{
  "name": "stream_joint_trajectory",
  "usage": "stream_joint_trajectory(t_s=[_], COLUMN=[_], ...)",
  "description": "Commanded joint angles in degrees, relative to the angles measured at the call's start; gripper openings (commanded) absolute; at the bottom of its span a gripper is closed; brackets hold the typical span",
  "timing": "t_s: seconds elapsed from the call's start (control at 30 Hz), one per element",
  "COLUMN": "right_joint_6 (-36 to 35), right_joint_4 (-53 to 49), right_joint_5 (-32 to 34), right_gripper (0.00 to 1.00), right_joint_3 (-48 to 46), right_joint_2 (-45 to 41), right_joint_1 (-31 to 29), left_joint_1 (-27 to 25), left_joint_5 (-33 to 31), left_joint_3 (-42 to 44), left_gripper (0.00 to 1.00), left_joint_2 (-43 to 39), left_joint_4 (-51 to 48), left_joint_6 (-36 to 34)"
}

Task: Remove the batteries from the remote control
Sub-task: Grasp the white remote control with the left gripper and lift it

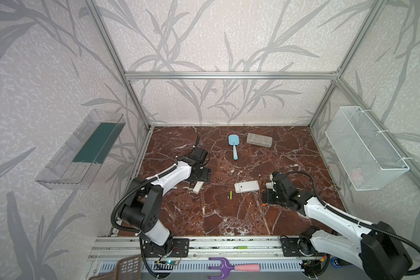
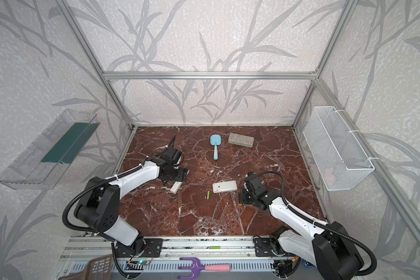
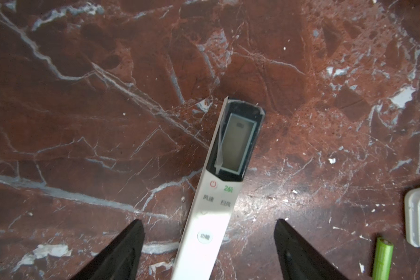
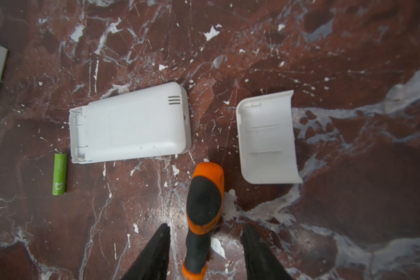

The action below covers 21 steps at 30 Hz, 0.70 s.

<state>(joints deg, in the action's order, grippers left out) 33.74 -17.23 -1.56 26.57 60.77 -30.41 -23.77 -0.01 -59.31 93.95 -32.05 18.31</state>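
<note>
Nearest, just in front of the wide remote's (image 1: 246, 186) left end, one green battery (image 4: 60, 173) lies loose on the marble surface (image 1: 204, 218), close to the remote's opened end but not touching it. The remote lies back up. Right of the remote, the right end effector (image 4: 206, 226) hangs released, its fingers apart on either side of the screwdriver (image 4: 204, 206) handle with a gap on each side. The cover (image 4: 267, 135) lies there too, apart from the remote. Left of the remote, the left end effector (image 3: 209, 221) stands wide, straddling a slim remote (image 3: 218, 194) without touching it. Farther back lie a blue scoop (image 1: 233, 145) and a grey box (image 1: 259, 140).
</note>
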Motion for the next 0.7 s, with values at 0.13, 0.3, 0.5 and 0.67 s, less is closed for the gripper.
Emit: stream_joint_trajectory(t_s=[0.13, 0.3, 0.5, 0.67], right_joint_6=[-1.66, -1.41, -0.10, 1.46], right_joint_4=[-2.62, -2.01, 2.27, 6.17], right_joint_5=[0.30, -0.60, -1.69, -2.70], right_gripper=[0.51, 0.50, 0.49, 0.49], right_joint_3=[2.62, 2.63, 2.52, 3.67], right_joint_2=[-5.61, -10.65, -11.83, -9.28], right_joint_1=[0.11, 0.10, -0.02, -0.17], left_joint_1=[0.35, 0.22, 0.22, 0.23], left_joint_5=[0.30, -2.23, -1.36, 0.64], left_joint_3=[-4.43, -5.25, -2.32, -0.69], left_gripper=[0.83, 0.67, 0.38, 0.33], left_joint_2=[8.55, 8.35, 4.46, 2.35], left_joint_4=[0.98, 1.19, 4.03, 5.10], left_joint_6=[0.33, 3.61, 6.32, 7.20])
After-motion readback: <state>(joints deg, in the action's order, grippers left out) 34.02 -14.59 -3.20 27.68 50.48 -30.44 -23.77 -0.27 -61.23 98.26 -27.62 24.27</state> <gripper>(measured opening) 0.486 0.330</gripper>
